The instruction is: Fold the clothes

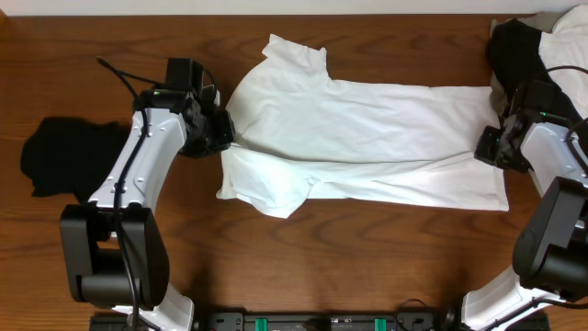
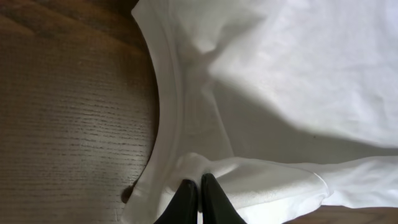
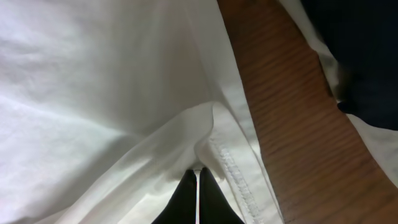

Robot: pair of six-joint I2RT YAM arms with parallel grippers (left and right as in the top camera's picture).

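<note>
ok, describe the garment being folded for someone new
On the wooden table, look at the middle. The white T-shirt lies spread there, left gripper and right gripper shut on its ends. The small garment at left is black, the far-right heap mostly black.

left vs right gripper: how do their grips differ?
The left gripper pinches the T-shirt at its ribbed neckline; the right gripper pinches its stitched hem. The left gripper sits near the small black garment, the right gripper beside the black heap. Both are shut on cloth.

We see the white T-shirt [image 1: 367, 138] spread sideways across the tabletop [image 1: 367, 257], folded lengthwise, collar leftward, hem rightward.
</note>
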